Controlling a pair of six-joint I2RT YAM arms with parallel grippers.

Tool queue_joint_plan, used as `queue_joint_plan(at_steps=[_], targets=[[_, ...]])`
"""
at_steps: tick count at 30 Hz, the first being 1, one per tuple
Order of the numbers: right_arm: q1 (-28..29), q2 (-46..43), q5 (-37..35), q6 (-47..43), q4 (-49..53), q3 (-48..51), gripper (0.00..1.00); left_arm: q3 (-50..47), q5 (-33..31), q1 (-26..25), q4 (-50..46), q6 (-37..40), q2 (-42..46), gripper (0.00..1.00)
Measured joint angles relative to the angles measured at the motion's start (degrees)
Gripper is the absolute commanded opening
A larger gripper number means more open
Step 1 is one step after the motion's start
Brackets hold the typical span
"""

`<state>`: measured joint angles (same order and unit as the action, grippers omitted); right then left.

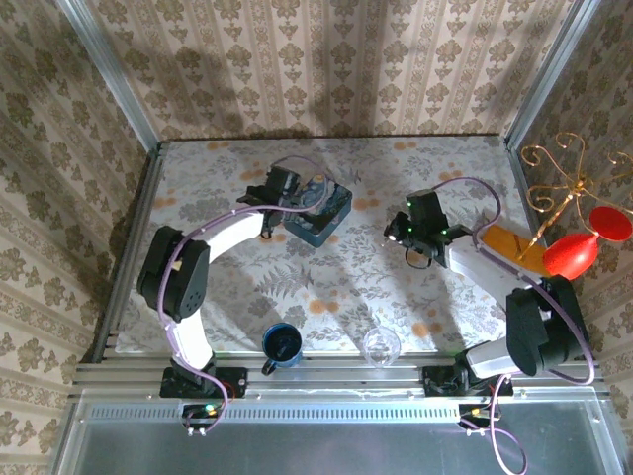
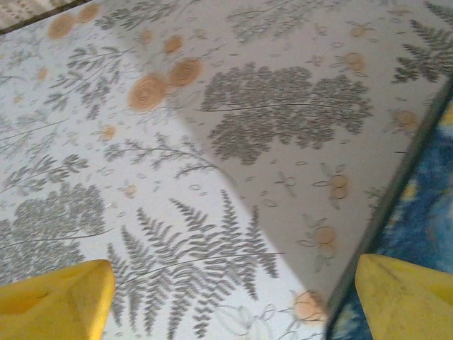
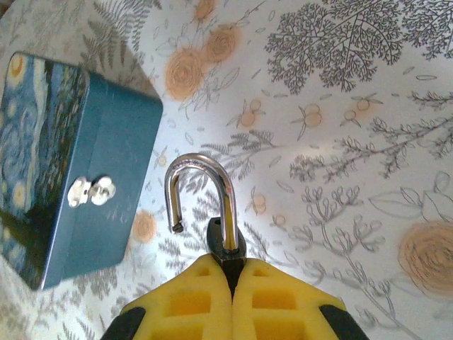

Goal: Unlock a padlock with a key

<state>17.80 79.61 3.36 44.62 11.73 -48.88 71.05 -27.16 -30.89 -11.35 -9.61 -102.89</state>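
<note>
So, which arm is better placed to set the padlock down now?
Right. The right gripper is shut on the padlock, whose shackle stands open. The left gripper is open and empty, beside the blue tin.

The table (image 1: 326, 287) is covered with a pale cloth printed with grey ferns and orange flowers. A blue painted tin (image 1: 331, 220) rests on it. Toward the near edge from the tin stands a dark blue mug (image 1: 282, 345). A clear glass bowl (image 1: 381, 346) stands near-right of the tin. Far right of the tin lies an orange object (image 1: 509, 244).
</note>
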Motion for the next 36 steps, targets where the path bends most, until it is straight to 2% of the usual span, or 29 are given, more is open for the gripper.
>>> queue_joint_plan(at_steps=[4, 8, 13, 24, 36], targets=[[-0.02, -2.64, 3.41, -3.76, 5.01, -0.57, 0.00, -1.73, 0.42, 1.38, -0.26, -1.95, 5.05, 0.91], [-0.02, -1.40, 7.80, -8.39, 10.91, -3.87, 0.00, -4.48, 1.53, 1.42, -0.24, -5.33, 11.17, 0.92], [-0.46, 5.64, 12.66, -16.46, 17.16, -11.45, 0.00, -9.64, 4.96, 2.32, 0.13, -10.19, 18.05, 1.00], [-5.18, 26.05, 21.14, -27.34, 24.65, -25.55, 0.00, -19.34, 11.32, 5.84, 2.03, -15.80, 28.26, 1.00], [-9.66, 35.63, 26.38, -32.96, 29.27, -32.35, 0.00, -23.82, 20.55, 9.68, 5.16, -21.33, 31.23, 1.00]])
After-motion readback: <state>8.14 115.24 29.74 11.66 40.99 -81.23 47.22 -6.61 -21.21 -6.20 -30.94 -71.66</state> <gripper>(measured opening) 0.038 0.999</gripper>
